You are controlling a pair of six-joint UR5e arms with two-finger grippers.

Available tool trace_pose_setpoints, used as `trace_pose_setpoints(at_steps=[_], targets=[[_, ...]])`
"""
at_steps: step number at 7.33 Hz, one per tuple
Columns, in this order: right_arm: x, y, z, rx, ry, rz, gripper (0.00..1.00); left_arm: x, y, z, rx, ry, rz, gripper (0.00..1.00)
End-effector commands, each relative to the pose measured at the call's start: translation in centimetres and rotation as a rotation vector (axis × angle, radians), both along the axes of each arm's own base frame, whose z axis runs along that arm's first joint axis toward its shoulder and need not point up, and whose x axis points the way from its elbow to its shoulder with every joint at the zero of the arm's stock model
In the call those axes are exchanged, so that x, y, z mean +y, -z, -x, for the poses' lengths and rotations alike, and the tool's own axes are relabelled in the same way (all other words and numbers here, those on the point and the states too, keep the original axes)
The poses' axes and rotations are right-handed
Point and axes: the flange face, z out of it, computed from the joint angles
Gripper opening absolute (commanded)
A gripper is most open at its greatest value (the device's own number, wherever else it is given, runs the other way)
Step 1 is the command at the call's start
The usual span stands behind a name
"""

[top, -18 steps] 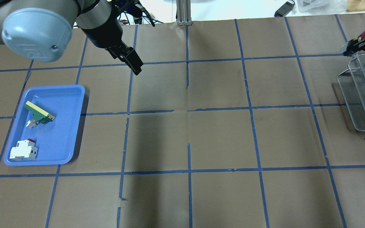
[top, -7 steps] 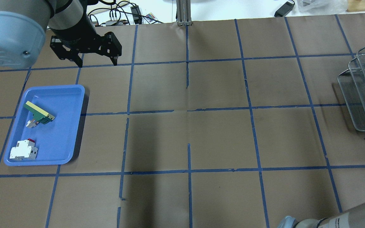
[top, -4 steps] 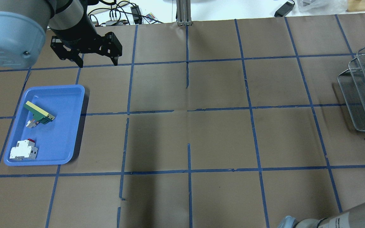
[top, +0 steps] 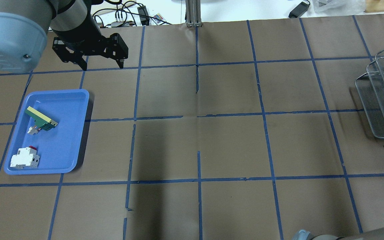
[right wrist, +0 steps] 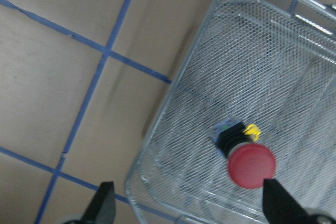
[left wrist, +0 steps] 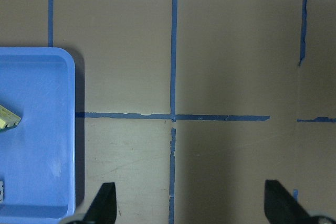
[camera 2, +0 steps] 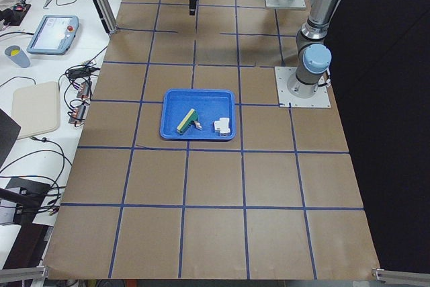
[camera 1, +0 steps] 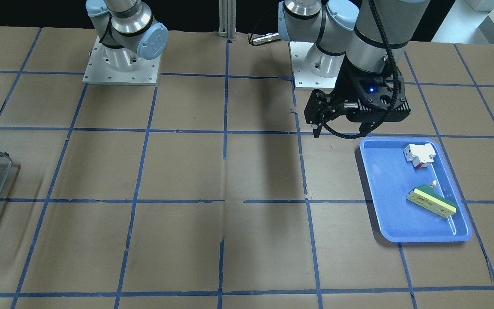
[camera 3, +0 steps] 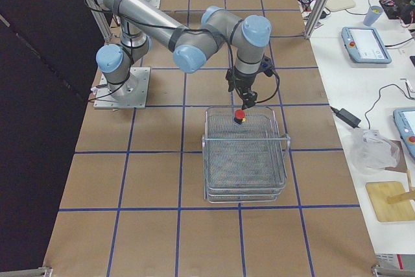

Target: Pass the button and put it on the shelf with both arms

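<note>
The button (right wrist: 247,156), with its red cap, black barrel and blue-green rear, lies on the mesh of the silver wire shelf (right wrist: 294,66); it also shows in the exterior right view (camera 3: 239,116) on the shelf's top tier (camera 3: 246,160). My right gripper (right wrist: 189,208) is open just above it, fingers wide and not touching; it also shows in the exterior right view (camera 3: 246,100). My left gripper (top: 103,66) is open and empty, held above the table beyond the blue tray's far right corner; it also shows in the front-facing view (camera 1: 341,131).
The blue tray (top: 78,133) at the table's left holds a white-and-red block (top: 24,158) and a green-and-cream bar (top: 41,119). The shelf (top: 383,100) stands at the right edge. Part of my right arm (top: 345,236) shows at the bottom edge.
Since 2.5 s ago my left gripper swung left and turned, then stayed still. My right gripper, then holding the button beside the shelf, has left the overhead view; its arm sank lower at the bottom edge.
</note>
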Motion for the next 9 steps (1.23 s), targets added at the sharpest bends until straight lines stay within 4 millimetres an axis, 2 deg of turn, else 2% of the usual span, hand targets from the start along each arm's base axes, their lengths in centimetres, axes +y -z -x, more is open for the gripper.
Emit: trace_pose_setpoints(at_steps=[1,2,3,4,5,6,7,9], targets=[[1.2,-3.8,-10.4,-0.015,0.168,-0.01,1.0,0.0,0.0,0.0,0.0,-0.001,0.0,1.0],[1.2,-4.4,-16.1,-0.025,0.218,-0.019,1.0,0.0,0.0,0.0,0.0,-0.001,0.0,1.0],[2.1,-5.5,-21.7,-0.028,0.312,-0.021,1.0,0.0,0.0,0.0,0.0,-0.001,0.0,1.0],[3.3,-5.7,-27.6,-0.046,0.383,-0.027,1.0,0.0,0.0,-0.1,0.0,-0.002,0.0,1.0],[4.5,-4.9,-33.0,-0.033,0.431,-0.043,1.0,0.0,0.0,-0.1,0.002,-0.002,0.0,1.0],[5.8,-4.7,-37.2,-0.022,0.457,-0.045,1.0,0.0,0.0,-0.1,0.002,-0.002,0.0,1.0],[6.8,-3.7,-39.2,-0.005,0.495,-0.069,1.0,0.0,0.0,-0.1,0.002,-0.002,0.0,1.0],[9.5,-2.1,-38.3,0.0,0.514,-0.088,1.0,0.0,0.0,-0.1,0.002,-0.002,0.0,1.0]])
